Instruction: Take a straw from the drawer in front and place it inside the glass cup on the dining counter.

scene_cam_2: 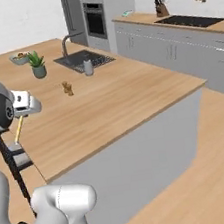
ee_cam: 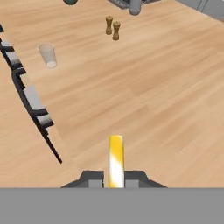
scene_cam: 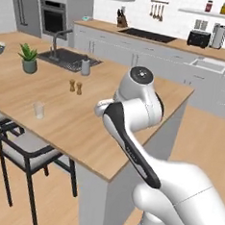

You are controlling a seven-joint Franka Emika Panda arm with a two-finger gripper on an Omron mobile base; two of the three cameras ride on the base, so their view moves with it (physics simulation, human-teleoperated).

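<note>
Hand: the two dark fingertips of the hand (ee_cam: 114,180) are pressed in on the thin, straight pale yellow straw (ee_cam: 116,159), which is pinched between them and juts forward from the tips.
Straw in the right base view: a yellow length (scene_cam_2: 18,129) is seen hanging below the white wrist, above the near edge of the bench.
Step in hand: the carry to the cup is judged to be under way; the straw is not yet in it.
Bench: the large light wooden dining bench (scene_cam: 128,120) is spread beneath the hand.
Glass cup: the small clear straight-sided tumbler (ee_cam: 47,55) is stood upright near the chair-side edge, well apart from the hand (scene_cam: 38,110).
Next move: the straw must be carried over the cup's mouth, tipped upright, and let go.
Neighbours: two small brown shakers (ee_cam: 112,27) are stood farther in, apart from the cup.
Writing: no brand, label or lettering can be read.
</note>
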